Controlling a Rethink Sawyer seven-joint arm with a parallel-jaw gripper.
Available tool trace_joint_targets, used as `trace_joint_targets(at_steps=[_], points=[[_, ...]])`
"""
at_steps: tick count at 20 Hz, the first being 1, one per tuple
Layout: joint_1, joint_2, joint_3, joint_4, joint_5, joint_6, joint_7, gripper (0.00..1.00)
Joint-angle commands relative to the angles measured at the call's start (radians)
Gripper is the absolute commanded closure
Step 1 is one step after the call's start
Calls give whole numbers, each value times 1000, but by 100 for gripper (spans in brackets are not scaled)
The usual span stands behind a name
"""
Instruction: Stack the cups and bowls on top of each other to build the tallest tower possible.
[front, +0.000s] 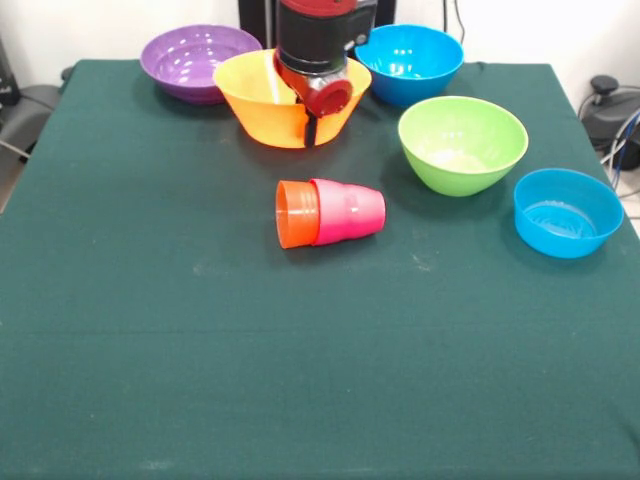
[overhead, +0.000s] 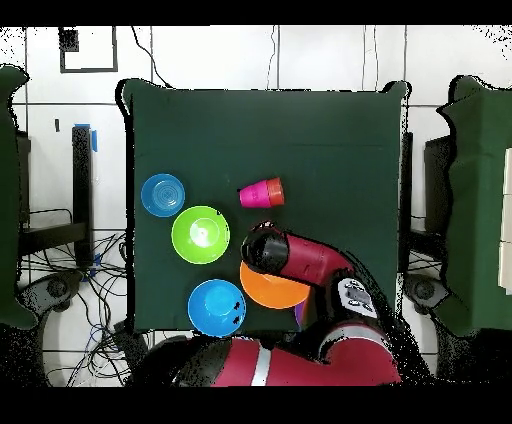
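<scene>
A red-pink cup (front: 352, 211) lies on its side mid-table with an orange cup (front: 296, 214) nested in its mouth; both also show in the overhead view (overhead: 262, 192). My gripper (front: 312, 128) hangs at the near rim of the large orange-yellow bowl (front: 262, 112), behind the cups and apart from them. A purple bowl (front: 198, 62) and a large blue bowl (front: 412, 62) stand at the back. A lime green bowl (front: 462, 143) and a smaller blue bowl (front: 567, 212) stand at the right. The purple and lime green cups and the small ribbed bowl are out of view.
In the overhead view my arm (overhead: 310, 262) covers part of the orange-yellow bowl (overhead: 272, 292) and most of the purple bowl. The green table cloth (front: 300, 380) stretches toward the camera in the front view.
</scene>
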Motion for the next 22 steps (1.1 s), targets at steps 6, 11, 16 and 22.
trace_joint_targets(at_steps=[6,11,16,22], points=[[-71,30,92,-141,-89,77,-108,100],[-95,67,100,-215,-105,72,-107,100],[-106,111,90,-305,-143,84,-126,100],[-167,164,128,-402,-192,93,-181,100]])
